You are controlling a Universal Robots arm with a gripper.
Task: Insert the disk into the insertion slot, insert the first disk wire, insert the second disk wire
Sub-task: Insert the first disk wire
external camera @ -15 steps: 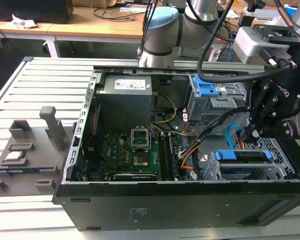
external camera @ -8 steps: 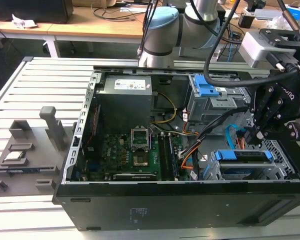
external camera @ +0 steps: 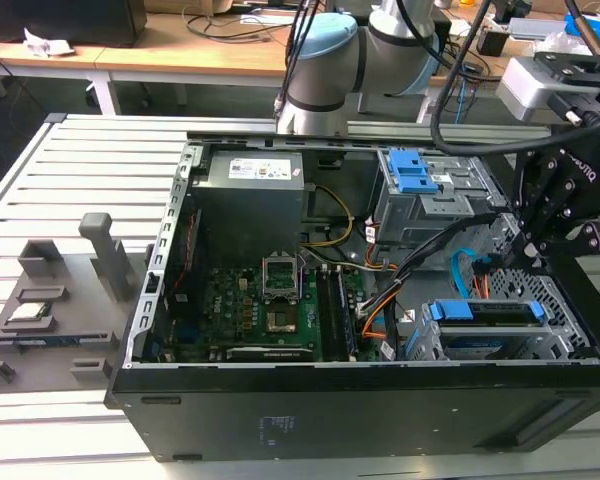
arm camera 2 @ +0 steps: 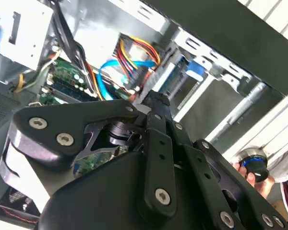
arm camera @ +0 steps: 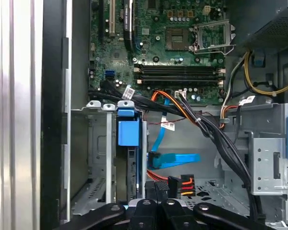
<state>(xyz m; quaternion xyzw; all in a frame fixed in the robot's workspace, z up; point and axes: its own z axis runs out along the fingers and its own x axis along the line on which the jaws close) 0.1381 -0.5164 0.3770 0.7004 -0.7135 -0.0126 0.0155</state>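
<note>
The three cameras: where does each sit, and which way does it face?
Exterior view: off the arm, above the open computer case, looking down into it; arm and gripper show.
First wrist view: on the wrist, looking past the gripper at the motherboard.
Second wrist view: close behind the gripper, looking into the case.
Both wrist views share the light blue cable.

The wording "Robotiq" can be read on the gripper. A white label (external camera: 261,169) is seen on the power supply (external camera: 250,215), but its print cannot be made out.
</note>
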